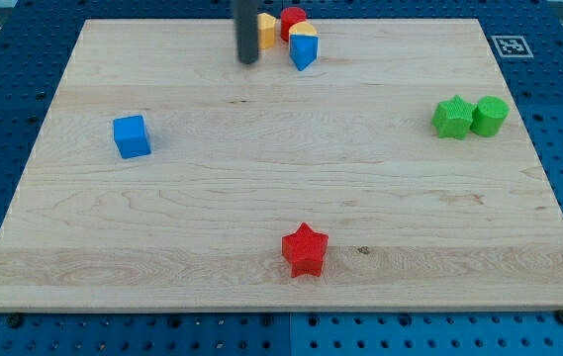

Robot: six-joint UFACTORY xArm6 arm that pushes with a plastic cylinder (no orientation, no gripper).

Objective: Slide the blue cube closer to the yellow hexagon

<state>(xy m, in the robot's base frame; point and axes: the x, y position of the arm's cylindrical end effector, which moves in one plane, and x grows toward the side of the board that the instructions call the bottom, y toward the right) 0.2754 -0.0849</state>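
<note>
While the rod stands near the board's 12 o'clock edge, my tip (pixel 249 61) is seen just at 9 o'clock of a small cluster: a yellow block (pixel 266 32), its shape not clear, a red cylinder (pixel 293 21) and a blue block (pixel 303 49) with another yellow block right behind it. No jaws are carried by the rod; nothing is touched by it. The blue cube (pixel 132 136) is placed well apart, toward 8 o'clock of the tip. A green star (pixel 452 117) touches a green cylinder (pixel 490 116) at 3 o'clock. A red star (pixel 305 250) is placed at 6 o'clock on the wooden board (pixel 261 178).
</note>
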